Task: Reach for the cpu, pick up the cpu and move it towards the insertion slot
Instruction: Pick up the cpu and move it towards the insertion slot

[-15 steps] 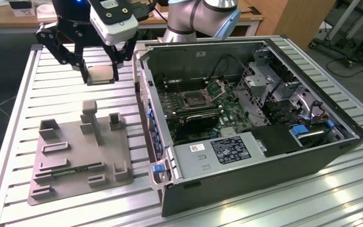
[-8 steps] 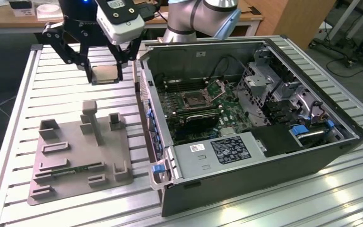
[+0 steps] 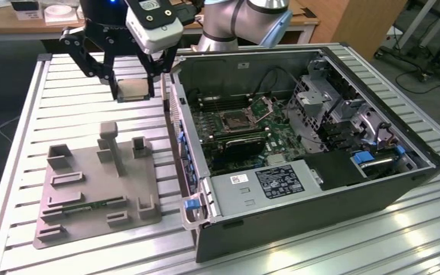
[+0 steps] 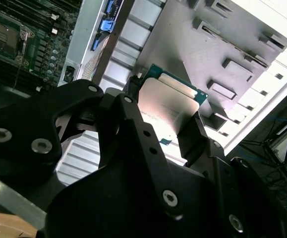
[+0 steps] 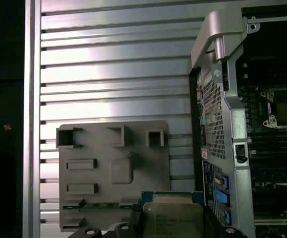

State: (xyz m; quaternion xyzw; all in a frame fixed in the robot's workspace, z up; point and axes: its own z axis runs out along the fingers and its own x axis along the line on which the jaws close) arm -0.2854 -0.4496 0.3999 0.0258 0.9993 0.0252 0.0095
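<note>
- Black two-finger gripper (image 3: 139, 86) on the grey arm is clenched on the small flat square silver-topped, green-rimmed cpu (image 3: 133, 90). The fingers (image 4: 192, 135) press on opposite edges of the chip.
- The cpu hangs clear above the slatted aluminium table (image 3: 67, 114). It is over the bare slats between the moulded grey plastic tray (image 3: 90, 195) and the table edge nearest the arm's base, just beside the outer wall of the open dark-grey metal computer case (image 3: 176, 109).
- In both wrist views the chip's metal top faces the camera (image 5: 172, 218). How level it sits I cannot tell.
- The insertion slot (image 3: 234, 120) is a square dark socket in a shiny frame on the green motherboard (image 3: 281, 134), inside the case and well apart from the cpu. Its hinged metal retention bracket (image 3: 264, 107) stands open beside it.
- Stage, as I judge it: pick-up done, transfer toward the slot not yet across the case wall.
- Risks:
  - The grip is on the edges alone, so a jolt could let the chip twist or slip out onto the slats.
  - A low crossing could clip the case rim with the chip or a finger.
  - The raised bracket and the black cables (image 3: 269, 77) looping near the socket could snag the fingers on approach.
  - A skewed hold could bring the chip down crooked over the socket.
</note>
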